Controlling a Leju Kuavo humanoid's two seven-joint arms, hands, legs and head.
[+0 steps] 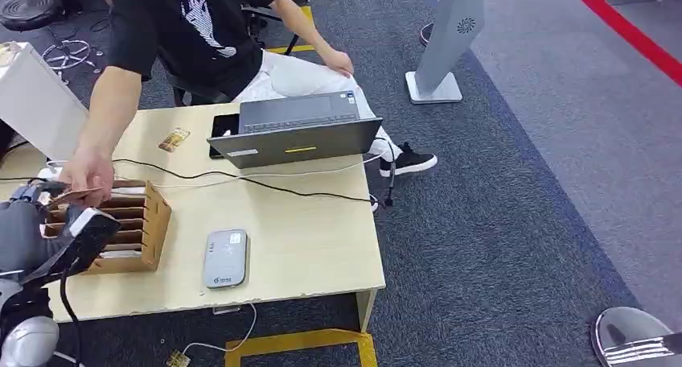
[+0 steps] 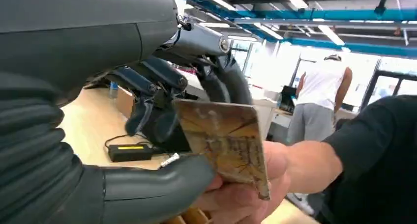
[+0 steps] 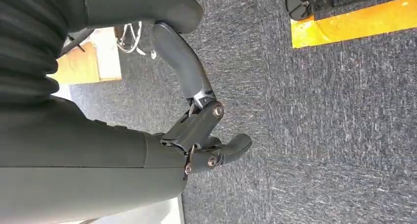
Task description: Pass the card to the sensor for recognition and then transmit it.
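Head view, table: a light wooden table (image 1: 306, 246) on dark carpet, with a person (image 1: 193, 29) seated at its far edge
Head view, left hand: the robot's left hand (image 1: 48, 222) is raised over the table's left edge, above a wooden slotted rack (image 1: 141, 222)
Head view, card: a brownish card (image 1: 76, 195) sits between the left hand and the person's hand (image 1: 87, 174), which reaches across to it; this looks like a handover
Head view, sensor: a grey card reader (image 1: 224, 257) lies flat near the table's front edge, well apart from the card, so the scan would already be done if this is the handover
Head view, other things: an open laptop (image 1: 293, 129) by the far edge, a second card (image 1: 174, 139) lying near the far left corner, a black cable (image 1: 265, 186) across the middle
Left wrist view, grip: seen close, the thumb (image 2: 157, 189) is by the card's lower part, but the hand is open and does not hold it; the person's fingers pinch the same card from the other side
Left wrist view, extra: shows the person's grip and the card's marbled face, which the head view leaves too small to read
Right wrist view, right hand: the right hand (image 3: 196, 130) hangs over carpet, fingers curled in with nothing in them, idle because the left hand does the work
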